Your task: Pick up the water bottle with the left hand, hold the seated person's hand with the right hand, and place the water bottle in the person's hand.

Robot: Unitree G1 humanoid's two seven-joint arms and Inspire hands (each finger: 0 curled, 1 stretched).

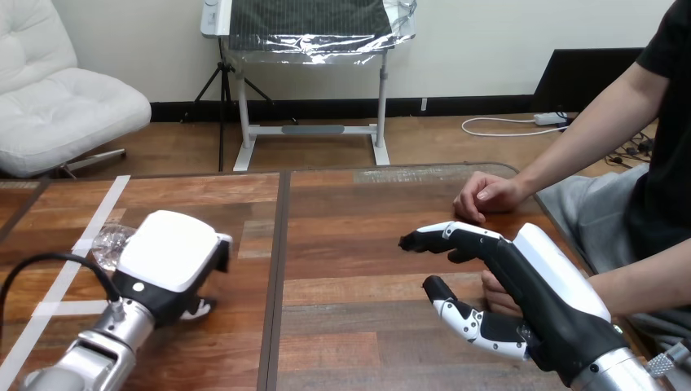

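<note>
The clear water bottle (111, 242) lies on the wooden table (358, 269) at the left, mostly hidden under my left hand (167, 252), which sits over it with its white back toward me. My right hand (530, 281) is at the right, open, with straight fingers (444, 236) pointing left and the thumb (460, 316) spread below them. One of the person's hands (495, 295) rests low at the table's right edge, tucked behind my right palm between the thumb and the fingers; I cannot tell whether they touch. The person's other hand (485, 197) lies as a loose fist farther back.
White tape strips (90, 224) run across the table's left part. A dark seam (277, 285) divides the table down the middle. The person's forearm (644, 281) reaches in from the right edge.
</note>
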